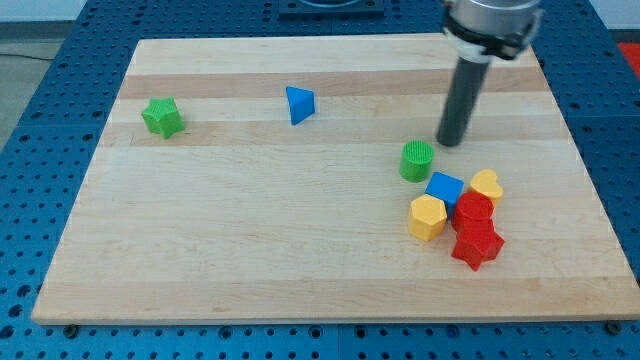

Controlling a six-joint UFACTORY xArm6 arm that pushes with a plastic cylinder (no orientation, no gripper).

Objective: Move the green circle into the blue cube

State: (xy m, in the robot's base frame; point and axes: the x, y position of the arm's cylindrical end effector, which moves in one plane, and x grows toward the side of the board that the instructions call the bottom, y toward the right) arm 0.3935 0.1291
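Upright green circle (417, 161) nearly touches blue cube (444, 188).

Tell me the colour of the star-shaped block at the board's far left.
Green star; the camera view shows it.

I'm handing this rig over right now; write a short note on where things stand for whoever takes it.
My tip is on the board, just to the upper right of the green circle, not clearly touching it.
The green circle sits close to the upper left of the blue cube; whether they touch I cannot tell.
The blue cube lies in a cluster with yellow and red blocks.
Left: nudge the circle down-right against the cube.
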